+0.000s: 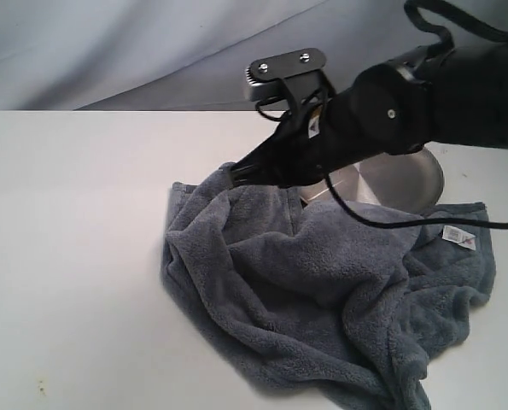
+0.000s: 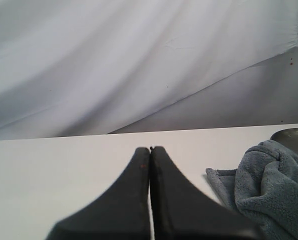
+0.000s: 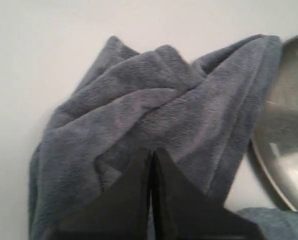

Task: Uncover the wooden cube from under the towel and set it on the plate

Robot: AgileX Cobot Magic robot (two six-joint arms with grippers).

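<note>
Wood is not showing anywhere, so the wooden cube is probably lying under the towel (image 1: 322,282), whose far edge the right gripper (image 1: 235,175) is hovering over, closed and empty, near the plate (image 1: 417,175), and any pull is risking dragging the cube along with the cloth, while the left gripper (image 2: 150,148) is hanging closed and empty.

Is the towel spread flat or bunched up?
Bunched up: the towel lies in thick folds, with the right hand closed and empty above one edge.

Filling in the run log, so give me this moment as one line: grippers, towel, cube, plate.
right gripper: shut, empty | left gripper: shut, empty | wooden cube: not visible | plate: partly in view
</note>
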